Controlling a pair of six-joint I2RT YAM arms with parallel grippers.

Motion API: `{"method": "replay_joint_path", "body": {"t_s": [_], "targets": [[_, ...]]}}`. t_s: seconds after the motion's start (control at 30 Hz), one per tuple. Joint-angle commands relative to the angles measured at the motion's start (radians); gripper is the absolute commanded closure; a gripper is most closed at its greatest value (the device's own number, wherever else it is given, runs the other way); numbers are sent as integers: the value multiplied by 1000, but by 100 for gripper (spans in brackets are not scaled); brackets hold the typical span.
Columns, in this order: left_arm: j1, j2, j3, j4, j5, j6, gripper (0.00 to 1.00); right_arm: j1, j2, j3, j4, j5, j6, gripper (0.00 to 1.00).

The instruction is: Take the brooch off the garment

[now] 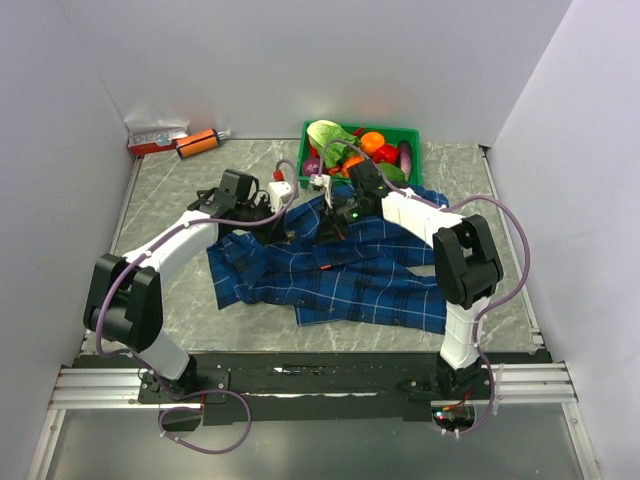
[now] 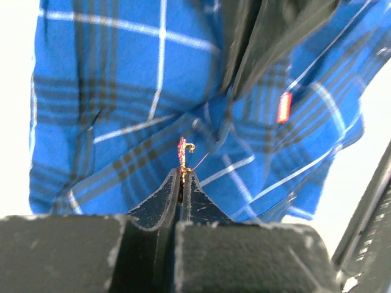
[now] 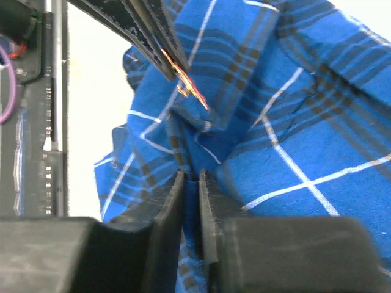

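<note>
The dark blue plaid cloth shirt looks to me soft, woven and matt. The tiny gold-coloured metal brooch is glossy. The black plastic fingers of my left gripper are matt and scuffed; the grey marbled table top is slightly shiny.

Tiny gold brooch — rumpled plaid garment

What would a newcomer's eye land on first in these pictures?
A rumpled blue plaid shirt sprawls mid-table. The left pincer is shut on a tiny gold brooch over the cloth. A green bin of colourful produce sits at the far edge.
</note>
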Motion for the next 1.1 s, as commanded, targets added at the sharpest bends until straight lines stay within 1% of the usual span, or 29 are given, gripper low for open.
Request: {"method": "replay_joint_path", "body": {"t_s": [0.0,0.07,0.17,0.27,0.37,0.4,0.53,0.6,0.63,0.77,0.83,0.9,0.97,1.03,1.07], "targets": [[5,-48,48,-101,-83,180,99,-5,-45,13,47,25,30,91],[2,-50,61,-118,-119,241,99,-8,-61,16,54,21,43,94],[2,-50,86,-170,-161,326,99,-15,-68,20,42,12,61,96],[2,-54,97,-185,-204,372,99,-23,-80,16,19,11,52,96],[4,-54,109,-184,-225,377,99,-45,-103,-1,8,23,55,94],[8,-53,117,-182,-222,368,99,-49,-114,-1,-10,38,61,93],[20,-39,172,-152,-178,296,99,-89,-165,8,-30,63,119,70],[23,-28,186,-124,-149,259,99,-115,-195,28,-30,60,142,64],[25,-25,204,-115,-141,248,99,-121,-205,40,-31,80,152,60],[37,5,270,-81,-74,170,99,-149,-214,170,-94,109,199,54],[48,13,316,-57,-25,129,99,-152,-206,215,-154,120,193,52],[63,19,357,-19,15,89,99,-152,-206,257,-183,162,172,52],[71,12,371,21,72,16,99,-152,-203,304,-215,217,182,50],[73,6,393,55,106,-40,99,-155,-186,339,-231,218,187,50],[73,-4,397,64,151,-57,99,-155,-180,349,-217,215,181,49]]}}
